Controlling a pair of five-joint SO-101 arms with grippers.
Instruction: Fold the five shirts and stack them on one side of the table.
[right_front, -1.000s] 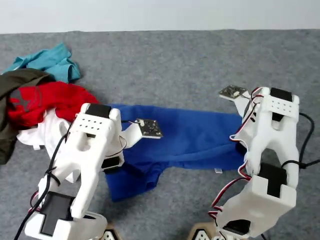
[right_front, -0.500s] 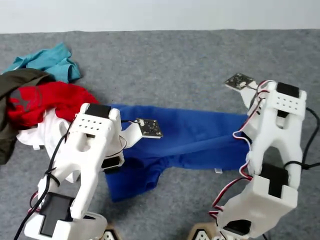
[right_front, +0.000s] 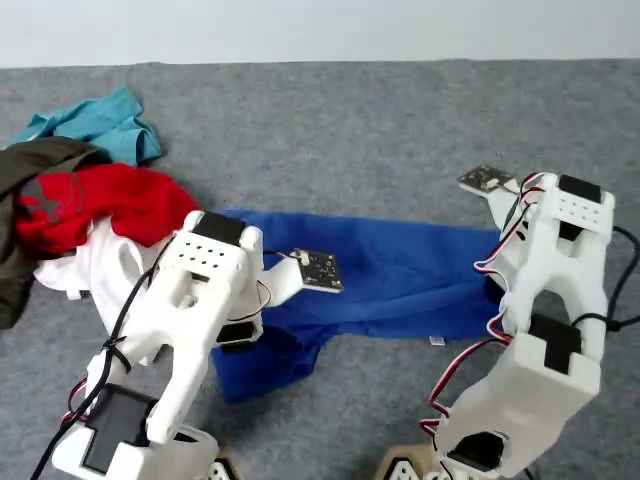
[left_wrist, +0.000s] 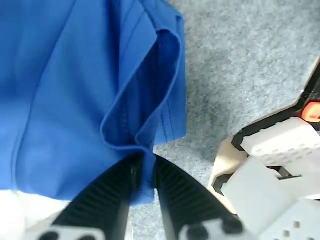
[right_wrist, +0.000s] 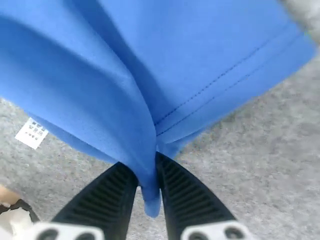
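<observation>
Black ribbed jaws tight on a fold of blue shirt (right_wrist: 150, 75), grey carpet (right_wrist: 260, 165) beneath, white tag (right_wrist: 31, 133) nearby.

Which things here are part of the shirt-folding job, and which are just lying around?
Job: blue shirt, pinched by left gripper and right gripper; red shirt, white shirt, teal shirt, dark shirt in a heap.
Lying about: small white tag on the grey table, beside the blue shirt.

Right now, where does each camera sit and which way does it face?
High view: fixed above the table, looking down on left arm and right arm.
Left wrist view: on left arm, looking along left claw, shut on blue shirt.
Right wrist view: on right arm, looking along right claw, shut on blue shirt.
All three share it.
</observation>
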